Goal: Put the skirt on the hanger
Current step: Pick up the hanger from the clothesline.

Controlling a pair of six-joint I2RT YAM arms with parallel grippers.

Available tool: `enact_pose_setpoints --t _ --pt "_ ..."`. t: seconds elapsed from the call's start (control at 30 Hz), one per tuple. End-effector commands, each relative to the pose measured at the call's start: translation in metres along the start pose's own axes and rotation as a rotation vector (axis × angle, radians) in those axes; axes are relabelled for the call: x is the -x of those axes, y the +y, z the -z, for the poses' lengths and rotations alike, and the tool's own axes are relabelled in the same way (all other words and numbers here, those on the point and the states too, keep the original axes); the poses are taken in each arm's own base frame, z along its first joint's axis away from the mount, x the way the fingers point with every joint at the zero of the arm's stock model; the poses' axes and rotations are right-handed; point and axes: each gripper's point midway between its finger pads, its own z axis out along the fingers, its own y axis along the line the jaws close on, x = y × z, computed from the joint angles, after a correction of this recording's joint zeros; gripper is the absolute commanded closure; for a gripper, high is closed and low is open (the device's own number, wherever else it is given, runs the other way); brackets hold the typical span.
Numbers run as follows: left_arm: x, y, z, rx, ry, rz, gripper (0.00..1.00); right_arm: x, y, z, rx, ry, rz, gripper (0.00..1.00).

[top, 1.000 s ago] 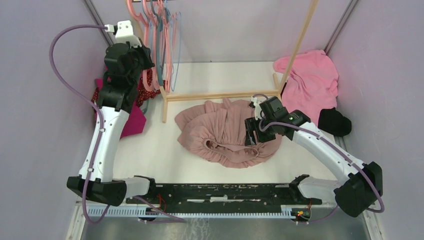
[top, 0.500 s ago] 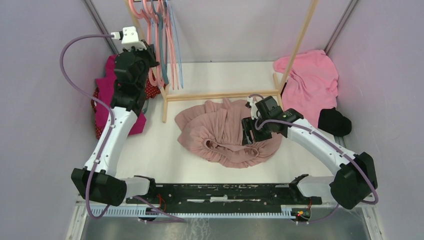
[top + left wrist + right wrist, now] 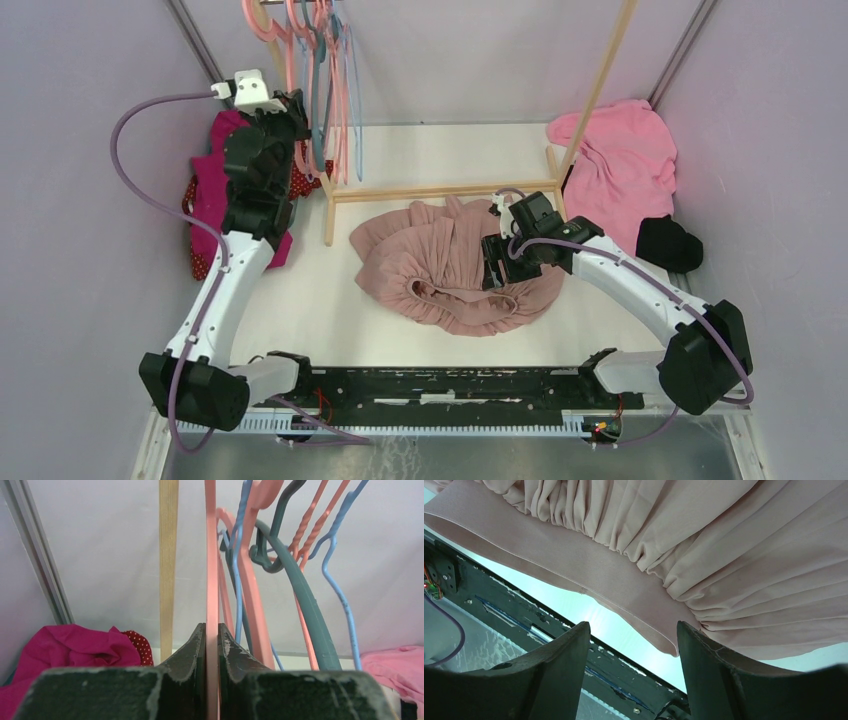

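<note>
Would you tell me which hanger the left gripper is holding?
The leftmost pale pink hanger, its bar pinched in the left gripper; the teal hanger and blue hanger beside it hang free.

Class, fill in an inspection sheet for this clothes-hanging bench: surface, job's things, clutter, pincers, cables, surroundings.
Surface: white table, no spills seen.
Job's things: dusty-pink skirt lying crumpled mid-table; pink hanger hanging with other hangers at the wooden rack.
Clutter: pink cloth and black cloth at the right; magenta cloth and red dotted cloth at the left.
Pincers: left pincer shut on the pink hanger; right pincer open over the skirt's waistband.
Cables: purple cable looping along each arm, no snag seen.
Surroundings: lilac walls on three sides.
</note>
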Motion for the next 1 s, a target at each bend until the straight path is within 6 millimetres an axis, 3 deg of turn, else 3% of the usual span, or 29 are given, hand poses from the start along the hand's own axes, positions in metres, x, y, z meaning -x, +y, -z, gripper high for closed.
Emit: enact_pose_setpoints --t 0.0,0.27,0.6,0.97 --pt "0.049 -0.005 0.006 -0.029 -0.169 -0.01 0.97 0.007 0.003 -0.001 0.018 -0.03 0.021 0.3" --pt "0.042 0.005 0.013 0.031 -0.115 -0.02 0.97 0.008 0.004 -0.002 0.021 -0.029 0.02 0.3" --pt "0.017 0.041 0.068 0.213 0.083 0.015 0.97 0.012 0.009 0.011 0.031 -0.058 0.02 0.3" --pt "-0.069 0.035 0.159 0.181 0.536 0.117 0.97 0.017 0.011 0.033 0.007 -0.1 0.006 0.3"
